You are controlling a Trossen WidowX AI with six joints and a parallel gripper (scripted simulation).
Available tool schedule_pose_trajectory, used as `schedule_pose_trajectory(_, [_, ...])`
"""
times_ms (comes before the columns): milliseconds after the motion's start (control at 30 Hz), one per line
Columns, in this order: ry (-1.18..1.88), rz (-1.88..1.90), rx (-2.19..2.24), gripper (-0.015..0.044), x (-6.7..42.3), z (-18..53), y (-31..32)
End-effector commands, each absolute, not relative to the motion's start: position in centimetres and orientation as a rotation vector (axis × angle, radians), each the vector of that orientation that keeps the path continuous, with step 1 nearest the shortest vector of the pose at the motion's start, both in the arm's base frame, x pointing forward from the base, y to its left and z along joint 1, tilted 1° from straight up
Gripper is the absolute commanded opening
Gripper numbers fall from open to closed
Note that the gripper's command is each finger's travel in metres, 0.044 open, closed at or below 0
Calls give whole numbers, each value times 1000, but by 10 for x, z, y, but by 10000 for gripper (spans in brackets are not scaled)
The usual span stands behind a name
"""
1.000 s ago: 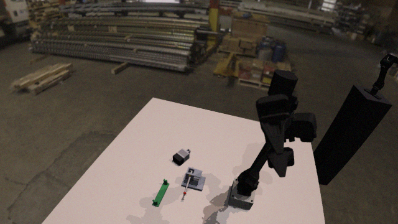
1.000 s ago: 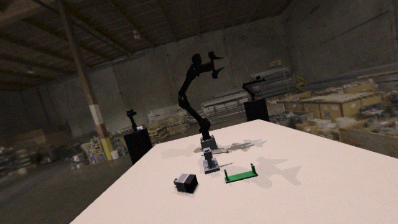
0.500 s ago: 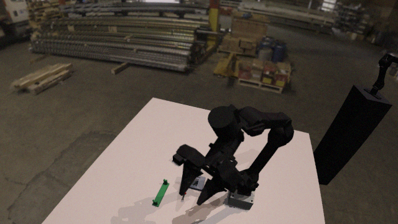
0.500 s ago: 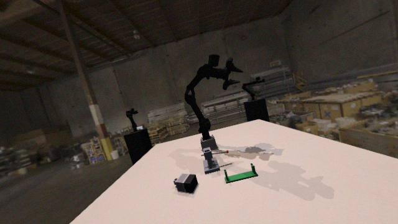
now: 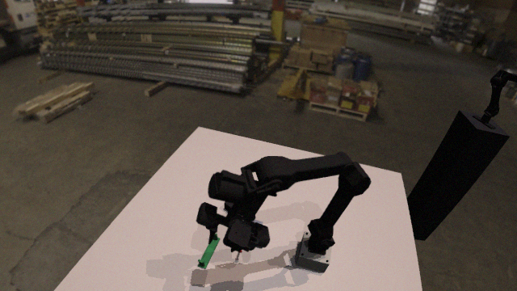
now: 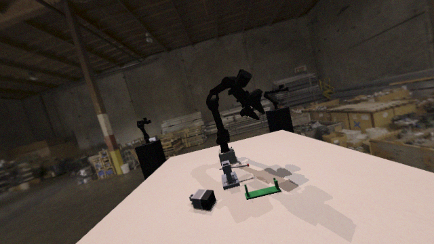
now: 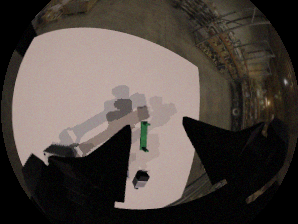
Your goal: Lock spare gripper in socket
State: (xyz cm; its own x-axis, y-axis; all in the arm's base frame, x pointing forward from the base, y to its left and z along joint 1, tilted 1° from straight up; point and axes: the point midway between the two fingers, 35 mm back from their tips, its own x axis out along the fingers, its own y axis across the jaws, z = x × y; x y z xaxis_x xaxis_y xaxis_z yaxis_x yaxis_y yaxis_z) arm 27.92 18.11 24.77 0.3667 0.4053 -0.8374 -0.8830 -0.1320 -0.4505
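Note:
My gripper [image 5: 242, 242] [image 6: 253, 112] [image 7: 157, 124] is open and empty, hanging high above the white table [image 5: 161, 194] [image 6: 339, 169] and pointing down at it. The grey mount [image 6: 229, 175] stands in front of the arm's base, with the lock pin [image 6: 235, 167] [image 5: 238, 254] lying through its socket, red tip to the right. The spare gripper [image 6: 203, 199] [image 7: 141, 177], a black and grey block, lies on the table left of the mount. In the top view my arm hides the mount and the spare gripper.
A green rack [image 5: 208, 252] [image 6: 262, 192] [image 7: 143, 135] lies on the table right of the mount. The arm's grey base [image 5: 311, 259] [image 6: 228, 156] sits behind the mount. Black pillars carrying small black robot arms stand off the table's edges.

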Motion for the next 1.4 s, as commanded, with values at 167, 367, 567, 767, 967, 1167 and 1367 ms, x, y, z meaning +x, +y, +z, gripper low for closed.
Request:
schedule_pose_trajectory(167, [944, 1189, -1240, 300, 291, 168, 110])
schedule_pose_trajectory(367, [1180, 1206, -1195, 300, 283, 133, 69])
schedule_pose_trajectory(567, [1186, 1206, -1194, 300, 283, 130, 68])
schedule_pose_trajectory(767, [1187, 1206, -1194, 300, 280, 81, 63])
schedule_pose_trajectory(967, [1187, 1207, -1194, 300, 276, 61, 60])
schedule_pose_trajectory(1167, [1187, 1207, -1194, 300, 277, 52, 60])
schedule_pose_trajectory(1367, [1187, 1207, -1194, 300, 278, 42, 61])
